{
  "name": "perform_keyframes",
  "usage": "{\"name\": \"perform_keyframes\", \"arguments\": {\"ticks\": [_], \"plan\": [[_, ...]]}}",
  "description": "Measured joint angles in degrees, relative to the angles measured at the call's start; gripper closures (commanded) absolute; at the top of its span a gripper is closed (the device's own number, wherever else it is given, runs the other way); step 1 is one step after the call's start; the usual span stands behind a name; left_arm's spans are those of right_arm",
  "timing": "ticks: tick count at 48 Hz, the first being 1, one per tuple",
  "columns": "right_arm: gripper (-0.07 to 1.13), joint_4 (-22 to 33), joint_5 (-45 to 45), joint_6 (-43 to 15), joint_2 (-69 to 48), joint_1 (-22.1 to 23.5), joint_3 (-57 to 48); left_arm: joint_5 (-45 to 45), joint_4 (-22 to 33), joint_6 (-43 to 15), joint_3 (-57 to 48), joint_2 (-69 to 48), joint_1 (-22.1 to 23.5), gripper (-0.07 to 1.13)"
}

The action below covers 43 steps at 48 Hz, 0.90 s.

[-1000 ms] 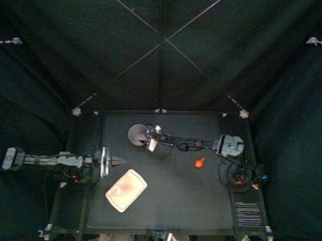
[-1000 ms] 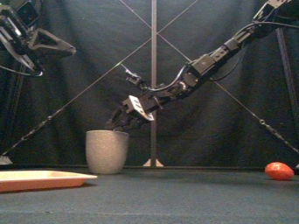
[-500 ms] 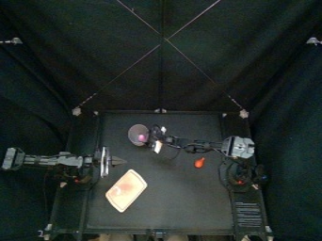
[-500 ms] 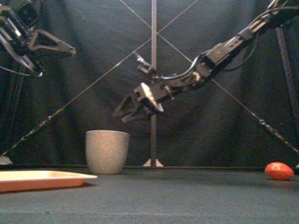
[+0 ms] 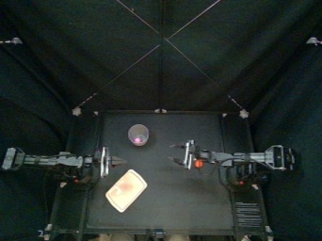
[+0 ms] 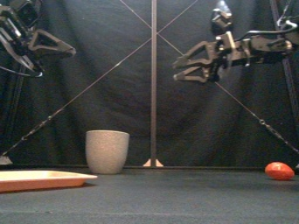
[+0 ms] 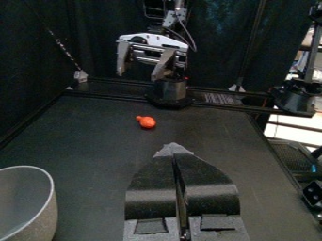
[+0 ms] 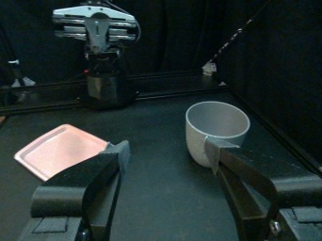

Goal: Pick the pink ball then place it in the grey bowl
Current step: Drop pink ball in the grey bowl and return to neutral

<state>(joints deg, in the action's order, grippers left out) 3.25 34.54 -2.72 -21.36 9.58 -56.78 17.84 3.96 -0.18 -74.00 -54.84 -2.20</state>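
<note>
The tall grey speckled cup (image 5: 138, 137) stands at the table's back middle, and a pink spot, the pink ball (image 5: 138, 140), shows inside it. From the front the cup (image 6: 107, 150) hides the ball. My right gripper (image 5: 189, 154) hangs open and empty, high above the table (image 6: 187, 68), to the right of the cup. Between its spread jaws (image 8: 172, 156) the cup (image 8: 219, 127) is seen a little way off. My left gripper (image 7: 176, 184) rests shut at the table's left side (image 5: 101, 162), with nothing in it.
A small red toy (image 5: 198, 162) lies right of centre (image 6: 278, 171) (image 7: 145, 120), beneath the right arm. The flat pink tray (image 5: 126, 189) sits at the front left (image 6: 41, 179) (image 8: 63, 149). The cup's rim (image 7: 25, 202) is clear of the left gripper.
The right gripper has drawn back from over the cup, rising and moving right, open and empty. The pink spot now shows in the cup. The left arm stayed still.
</note>
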Motion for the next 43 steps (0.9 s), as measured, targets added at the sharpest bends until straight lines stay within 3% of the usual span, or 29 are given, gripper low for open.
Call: {"name": "perform_keyframes", "arguments": {"ticks": [14,27,43], "plan": [[0.09,-0.4,0.4,0.3,-16.9,-7.5,-11.8,0.1,0.0,0.0,-0.1,-0.1,0.0,1.01],[0.09,-1.1,0.4,0.0,-24.0,-7.7,-17.0,0.2,-0.1,0.0,-0.9,-0.1,0.0,1.01],[0.09,-2.5,0.4,0.2,-24.1,-8.1,-17.7,0.2,-0.9,-0.1,-1.0,-0.1,0.0,1.02]]}}
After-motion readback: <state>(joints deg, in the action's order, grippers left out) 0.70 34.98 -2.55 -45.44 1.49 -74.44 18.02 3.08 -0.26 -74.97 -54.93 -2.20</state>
